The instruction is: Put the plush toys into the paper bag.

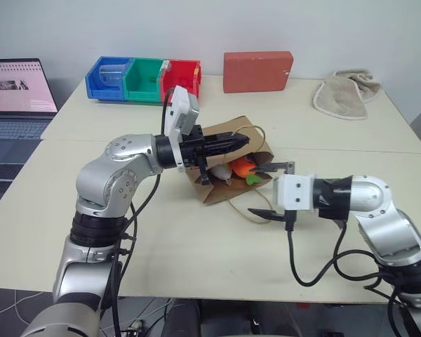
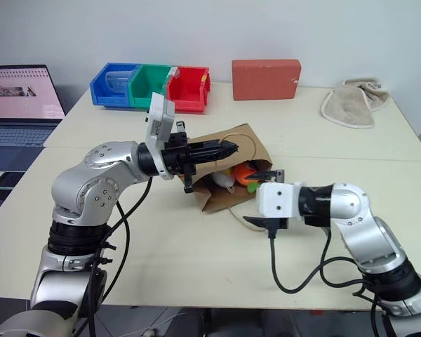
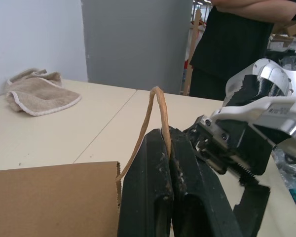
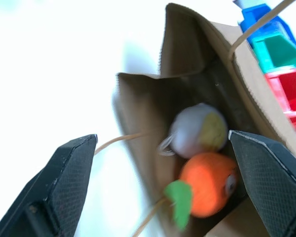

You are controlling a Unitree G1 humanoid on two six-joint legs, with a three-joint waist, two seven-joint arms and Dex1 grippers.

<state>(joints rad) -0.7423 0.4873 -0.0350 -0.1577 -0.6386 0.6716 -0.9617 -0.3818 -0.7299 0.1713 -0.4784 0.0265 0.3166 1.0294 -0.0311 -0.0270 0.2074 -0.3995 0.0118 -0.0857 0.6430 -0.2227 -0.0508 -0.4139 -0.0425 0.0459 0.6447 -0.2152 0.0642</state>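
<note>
A laptop (image 1: 17,95) sits open at the far left, at about 9 o'clock from the middle of the desk (image 1: 196,260). Behind it, at about 11 o'clock, three bins stand in a row: a blue bin (image 1: 109,77), a green bin (image 1: 146,79) and a red bin (image 1: 183,76).

The left gripper (image 1: 238,142) points across to the right. Its two black fingers are pressed together on a thin handle (image 3: 155,106) of the paper bag (image 2: 249,144), holding the top side of the bag up.

The paper bag lies on its side in the middle of the desk, with its open mouth facing the front right. Both plush toys are inside it. The white egg toy (image 4: 197,131) lies deeper in the bag. The orange carrot toy (image 4: 207,182) with its green leaf lies just beside it, nearer the mouth.

The right gripper (image 1: 270,189) is just in front of the bag's mouth, at about 4 o'clock from the bag. Its fingers are wide apart and hold nothing.

A red box (image 1: 257,71) stands at the back, at about 12 o'clock. A beige cloth (image 1: 345,95) lies at about 2 o'clock, near the far right corner.
</note>
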